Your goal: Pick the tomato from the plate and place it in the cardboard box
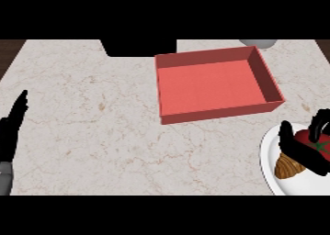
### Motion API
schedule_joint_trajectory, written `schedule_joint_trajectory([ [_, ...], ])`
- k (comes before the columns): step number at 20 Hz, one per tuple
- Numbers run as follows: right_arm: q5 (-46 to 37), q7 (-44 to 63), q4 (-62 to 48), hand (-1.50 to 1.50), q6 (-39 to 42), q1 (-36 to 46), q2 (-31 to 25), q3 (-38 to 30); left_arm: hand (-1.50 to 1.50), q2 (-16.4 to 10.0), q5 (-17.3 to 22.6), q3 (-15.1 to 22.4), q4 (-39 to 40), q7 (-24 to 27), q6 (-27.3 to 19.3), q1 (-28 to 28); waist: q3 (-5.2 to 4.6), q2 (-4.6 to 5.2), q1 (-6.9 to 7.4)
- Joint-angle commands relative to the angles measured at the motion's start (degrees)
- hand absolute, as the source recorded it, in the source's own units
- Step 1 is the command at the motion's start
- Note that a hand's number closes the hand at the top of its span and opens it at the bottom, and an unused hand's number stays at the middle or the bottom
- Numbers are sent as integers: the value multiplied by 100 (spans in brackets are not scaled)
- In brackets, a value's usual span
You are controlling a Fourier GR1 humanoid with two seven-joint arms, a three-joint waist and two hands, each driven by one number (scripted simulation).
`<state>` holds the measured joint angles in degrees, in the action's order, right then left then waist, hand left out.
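Right robot hand (293, 149) curled round the red tomato (318, 144) on the white plate (272, 158), I should next lift toward the red cardboard box (215, 113).

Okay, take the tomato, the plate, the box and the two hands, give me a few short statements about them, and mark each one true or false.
1. The right hand curls round the tomato. True.
2. The tomato lies inside the red box. False: it is over the white plate, which sits nearer than the box and to its right.
3. The left hand holds the brown bread-like item. False: that hand rests open at the view's left edge, and the item lies on the plate beside the tomato.
4. The box stands with its open side up. True.
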<state>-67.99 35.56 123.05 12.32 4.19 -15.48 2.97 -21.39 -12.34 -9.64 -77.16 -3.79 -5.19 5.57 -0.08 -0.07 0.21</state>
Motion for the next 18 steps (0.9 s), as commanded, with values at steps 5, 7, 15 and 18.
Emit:
schedule_joint_trajectory([
  [5, 432, 612, -1157, 150, 441, 2471, 674, -100, 0, -152, 68, -127, 83, 37, 228, 163, 3, 20, 107],
  [7, 462, 365, -2007, 150, -231, 2685, 814, -334, 0, -123, 18, -129, 4, 29, 168, 135, 8, 27, 107],
  [15, 839, 414, -4352, 150, -970, 4558, 1020, -1195, 0, 189, -202, 52, 160, 185, -43, 148, 7, 48, 133],
  [18, 945, -118, -5260, 150, -1705, 4518, 1030, -1352, 0, 16, -60, -89, -25, 20, 177, 53, 11, 46, 140],
])
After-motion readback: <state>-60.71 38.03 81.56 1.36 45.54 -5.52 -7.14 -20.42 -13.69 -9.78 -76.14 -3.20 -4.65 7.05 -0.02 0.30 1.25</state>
